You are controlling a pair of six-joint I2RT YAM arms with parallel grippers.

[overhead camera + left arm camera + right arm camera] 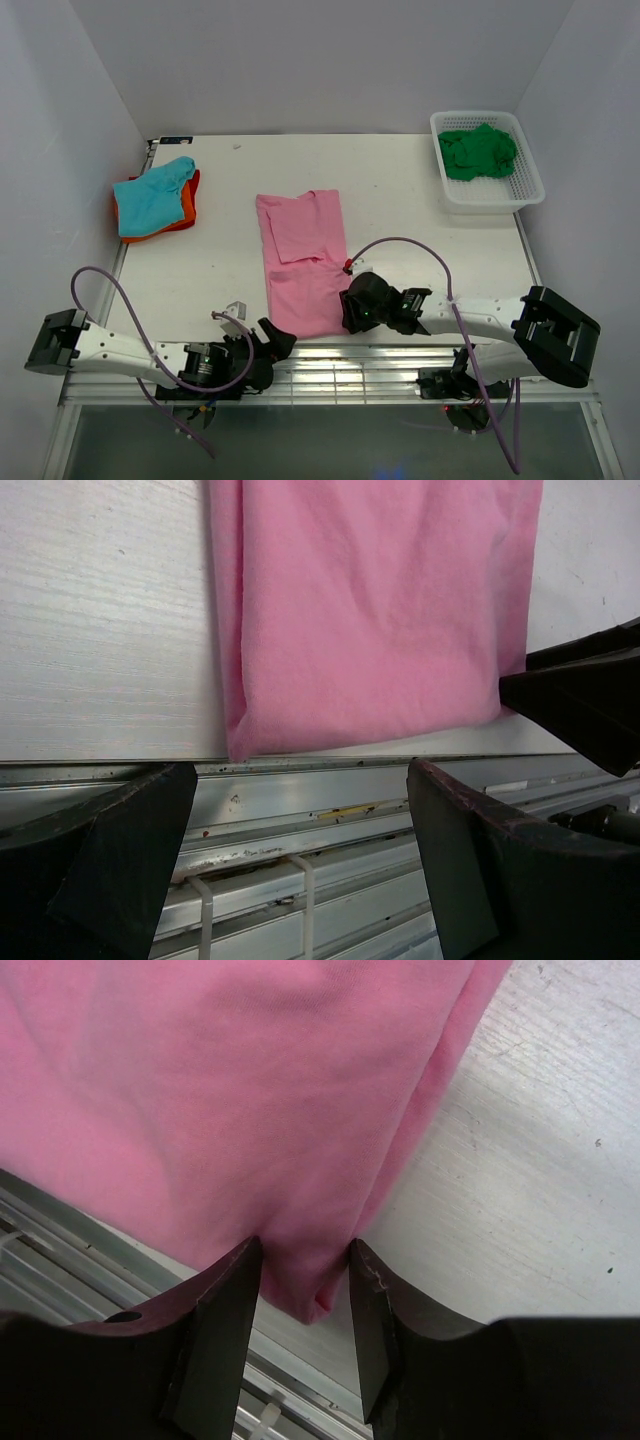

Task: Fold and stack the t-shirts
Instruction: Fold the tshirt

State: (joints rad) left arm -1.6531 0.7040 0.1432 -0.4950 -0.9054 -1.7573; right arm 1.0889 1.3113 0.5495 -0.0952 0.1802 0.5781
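Note:
The large pink t-shirt lies flat in the middle of the table, folded lengthwise, its hem at the near edge. My right gripper stands at its near right corner. In the right wrist view the gripper straddles that corner of the pink cloth, jaws partly closed with the fabric touching both fingertips. My left gripper hovers wide open over the table's metal edge rail, just short of the near left corner; nothing is between its fingers. A teal t-shirt lies on an orange one at the far left.
A white mesh basket at the far right holds a crumpled dark green t-shirt. An aluminium rail runs along the table's near edge below the pink hem. White walls close in the table on three sides.

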